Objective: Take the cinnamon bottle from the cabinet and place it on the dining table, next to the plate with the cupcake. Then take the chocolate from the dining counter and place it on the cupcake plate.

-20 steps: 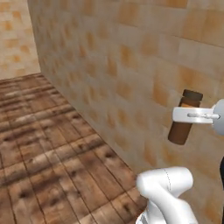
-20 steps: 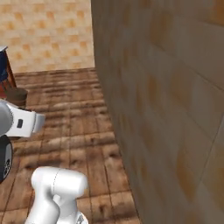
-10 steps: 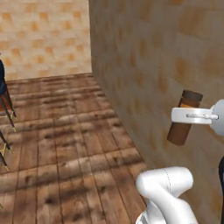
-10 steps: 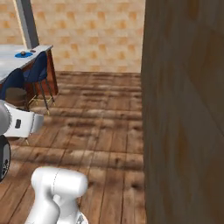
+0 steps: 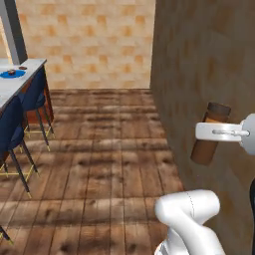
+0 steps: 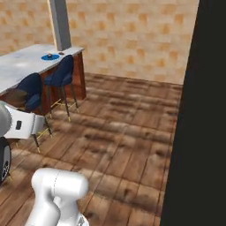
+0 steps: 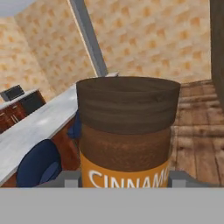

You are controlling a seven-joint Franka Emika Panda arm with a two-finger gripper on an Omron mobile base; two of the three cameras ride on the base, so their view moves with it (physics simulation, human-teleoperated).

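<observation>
Item: cinnamon bottle (image 5: 209, 133). Slim, rigid, brown, dark cap; I judge it light, smooth-sided and liable to slip or tip. Location: carried in the air at right, well apart from the table (image 5: 20, 74) far left. Hold: my gripper (image 5: 219, 131) clamps its upper body, below the cap, which I judge a sound place. Nearby: blue stools (image 5: 17, 119).

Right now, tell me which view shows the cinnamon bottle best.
The hand view: the cinnamon bottle sits close up, cap and label readable. The left base view shows it small, tilted, in the gripper. In the right base view I cannot make it out.
</observation>
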